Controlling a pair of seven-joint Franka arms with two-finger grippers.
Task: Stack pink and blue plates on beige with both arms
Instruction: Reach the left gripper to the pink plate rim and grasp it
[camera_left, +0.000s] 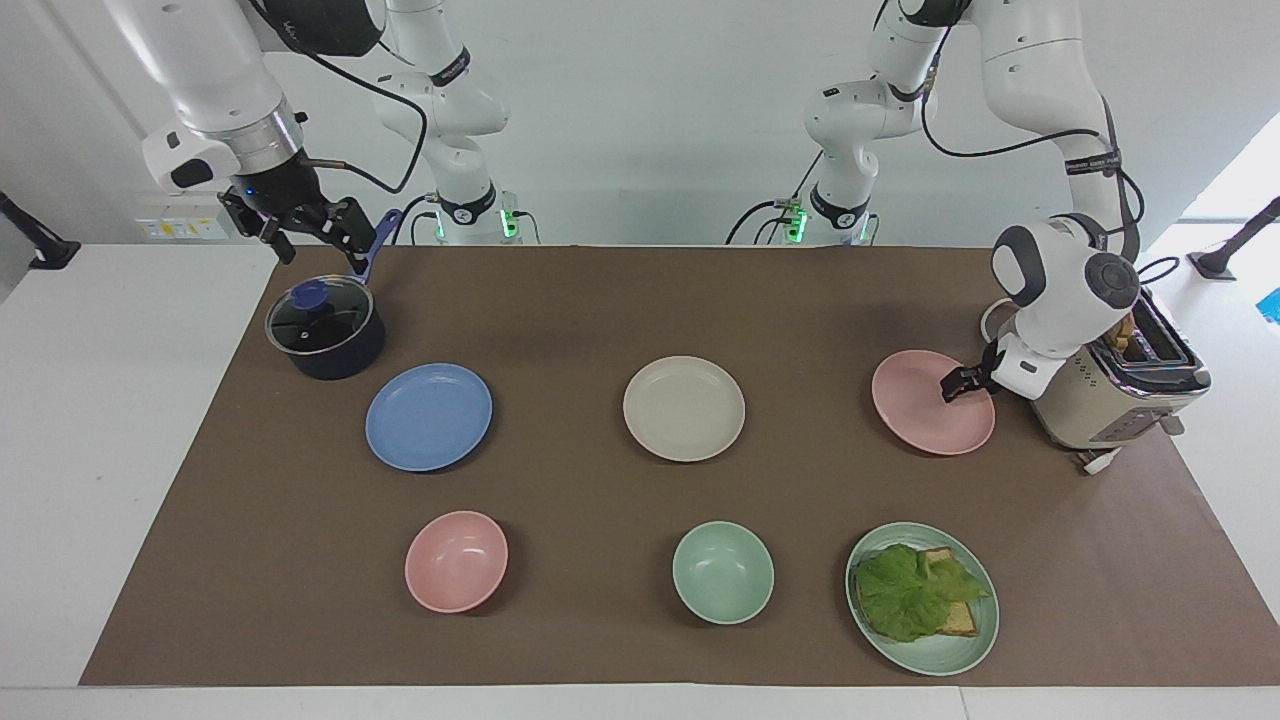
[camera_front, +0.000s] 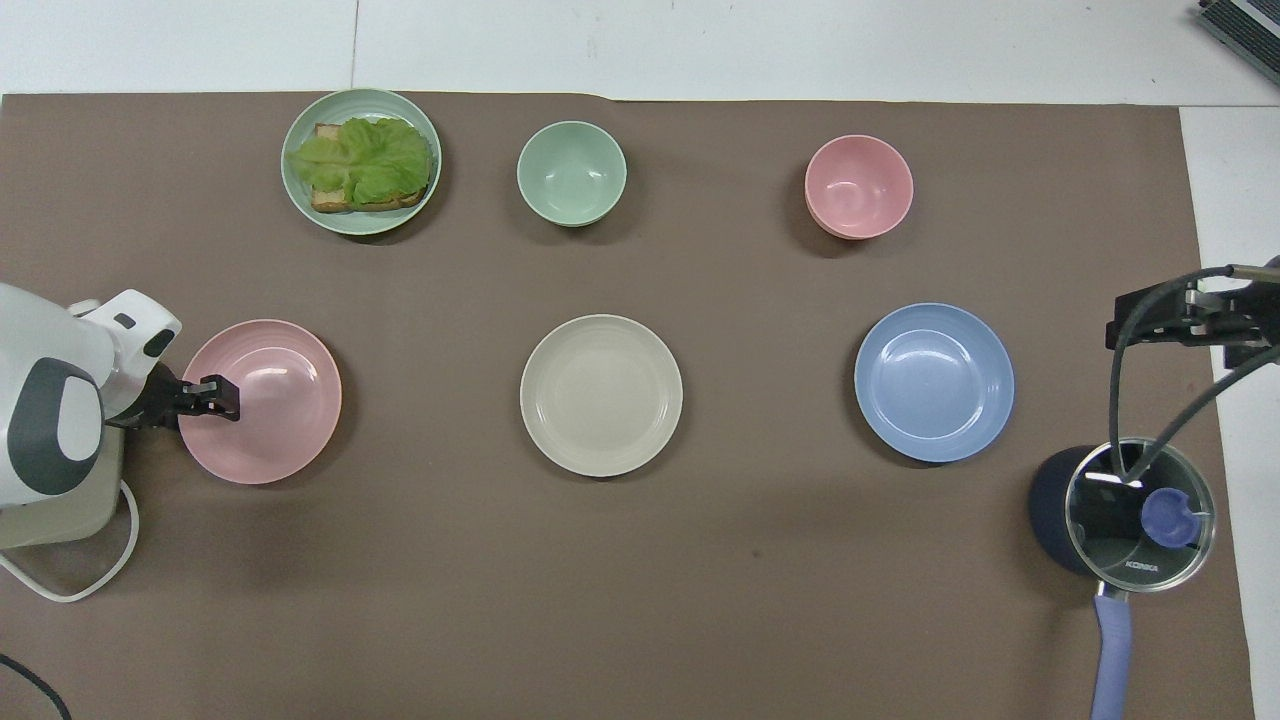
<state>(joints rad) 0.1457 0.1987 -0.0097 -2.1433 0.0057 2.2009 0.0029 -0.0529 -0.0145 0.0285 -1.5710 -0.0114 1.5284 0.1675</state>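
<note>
Three plates lie in a row on the brown mat. The beige plate (camera_left: 684, 408) (camera_front: 601, 395) is in the middle. The blue plate (camera_left: 428, 416) (camera_front: 934, 382) lies toward the right arm's end, the pink plate (camera_left: 925, 415) (camera_front: 275, 420) toward the left arm's end. My left gripper (camera_left: 955, 385) (camera_front: 218, 395) is down low at the pink plate's rim, on the side by the toaster, reaching a little over the plate. My right gripper (camera_left: 305, 235) (camera_front: 1180, 320) hangs open over the mat's edge by the dark pot and holds nothing.
A dark pot (camera_left: 325, 335) with a glass lid stands beside the blue plate, nearer the robots. A cream toaster (camera_left: 1110, 400) stands right beside the pink plate. A pink bowl (camera_left: 456, 561), a green bowl (camera_left: 722, 572) and a green plate (camera_left: 975, 645) with lettuce and toast lie farther out.
</note>
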